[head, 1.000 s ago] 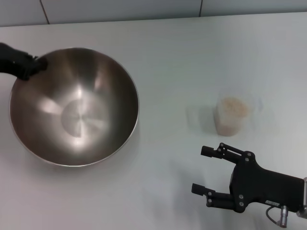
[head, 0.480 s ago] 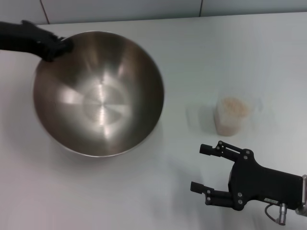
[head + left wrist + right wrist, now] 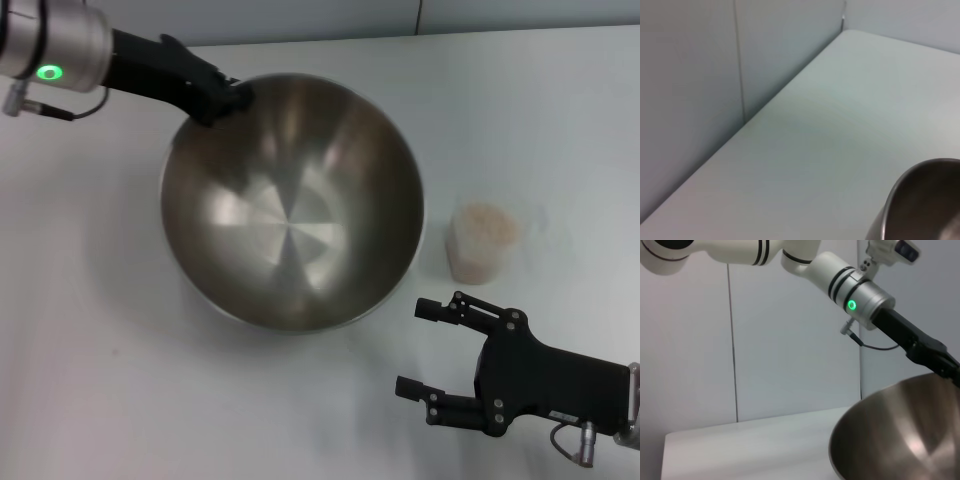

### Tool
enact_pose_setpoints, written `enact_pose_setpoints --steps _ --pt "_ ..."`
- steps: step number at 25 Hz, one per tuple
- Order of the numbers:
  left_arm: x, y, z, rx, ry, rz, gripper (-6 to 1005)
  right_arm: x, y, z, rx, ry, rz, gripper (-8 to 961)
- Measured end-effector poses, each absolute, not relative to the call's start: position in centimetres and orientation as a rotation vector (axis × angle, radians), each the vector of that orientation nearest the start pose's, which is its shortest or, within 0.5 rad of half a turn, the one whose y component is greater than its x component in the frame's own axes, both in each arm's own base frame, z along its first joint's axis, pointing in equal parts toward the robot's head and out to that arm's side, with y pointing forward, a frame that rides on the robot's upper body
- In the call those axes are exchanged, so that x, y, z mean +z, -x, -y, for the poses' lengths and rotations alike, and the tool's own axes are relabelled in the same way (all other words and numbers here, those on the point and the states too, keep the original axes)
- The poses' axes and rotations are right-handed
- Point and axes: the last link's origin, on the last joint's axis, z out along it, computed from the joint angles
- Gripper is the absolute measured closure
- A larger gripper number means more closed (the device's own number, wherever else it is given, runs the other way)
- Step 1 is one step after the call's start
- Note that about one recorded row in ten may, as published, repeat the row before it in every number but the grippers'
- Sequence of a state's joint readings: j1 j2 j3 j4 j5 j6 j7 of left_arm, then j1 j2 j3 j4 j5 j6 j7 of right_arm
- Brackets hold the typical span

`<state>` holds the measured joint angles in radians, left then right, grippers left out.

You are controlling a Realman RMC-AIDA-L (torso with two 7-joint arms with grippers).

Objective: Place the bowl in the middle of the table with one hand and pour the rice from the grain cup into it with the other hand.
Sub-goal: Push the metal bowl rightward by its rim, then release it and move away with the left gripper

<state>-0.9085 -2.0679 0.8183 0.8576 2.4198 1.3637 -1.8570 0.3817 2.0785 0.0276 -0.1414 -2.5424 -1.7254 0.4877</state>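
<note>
Bowl point(image 3: 290, 205) has been carried rightward to mid-worktop point(image 3: 100, 380), its far rim clenched by the left end effector point(image 3: 222, 100). Grain cup point(image 3: 482, 240) of rice point(image 3: 487, 223) stands just beside it; pouring is next. Right end effector point(image 3: 425, 350) waits released.

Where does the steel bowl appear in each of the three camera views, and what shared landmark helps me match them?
Head view: the bowl fills the centre, left of the grain cup, its far-left rim held by the left gripper.
Left wrist view: only a piece of its rim, lower right corner.
Right wrist view: lower right.
Shared landmark: the white table meeting the back wall.
</note>
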Motion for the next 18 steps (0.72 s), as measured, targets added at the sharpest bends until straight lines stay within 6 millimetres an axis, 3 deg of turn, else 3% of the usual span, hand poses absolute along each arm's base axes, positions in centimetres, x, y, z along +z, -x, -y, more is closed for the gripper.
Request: enact_pose_setpoints --steps 9,18 --pt "0.1 14.5 -43.8 -0.059 2.774 0.475 953 -5.9 -30.1 -21.1 0.998 2.594 -0.234 140" --pt "-0.5 15.4 -43.8 -0.042 2.762 0.492 955 -5.9 -30.1 -21.1 0.998 2.593 -0.234 139"
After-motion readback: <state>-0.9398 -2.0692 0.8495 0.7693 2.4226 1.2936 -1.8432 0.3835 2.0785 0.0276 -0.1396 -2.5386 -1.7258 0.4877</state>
